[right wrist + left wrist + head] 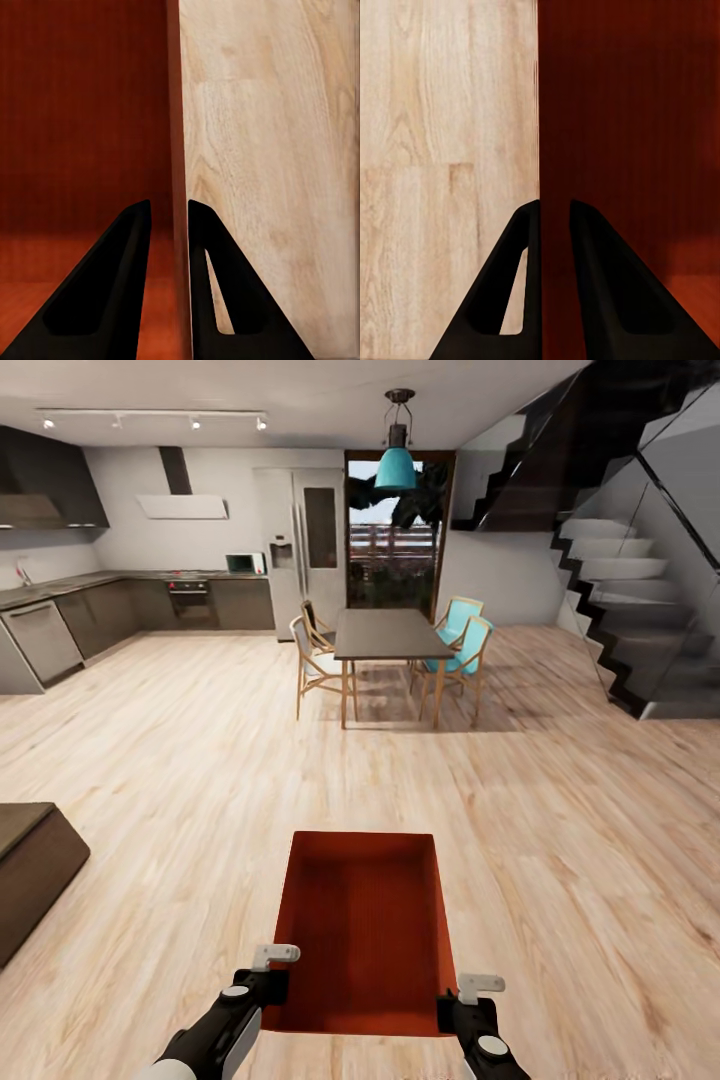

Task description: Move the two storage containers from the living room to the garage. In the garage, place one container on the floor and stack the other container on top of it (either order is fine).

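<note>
While the head view hides both sets of fingertips behind the bin's walls, the wrist views show them plainly: the left gripper [555,206] is clamped on the left wall of the orange-red storage container [368,930], one finger inside and one outside, and the right gripper [169,204] pinches the right wall likewise. Held between both arms at 6 o'clock, the container hangs above the light wood plank floor [560,830]. At 12 o'clock stands a dining table [390,633] with chairs; stairs [630,610] rise at 2 o'clock, cut off by the frame.
</note>
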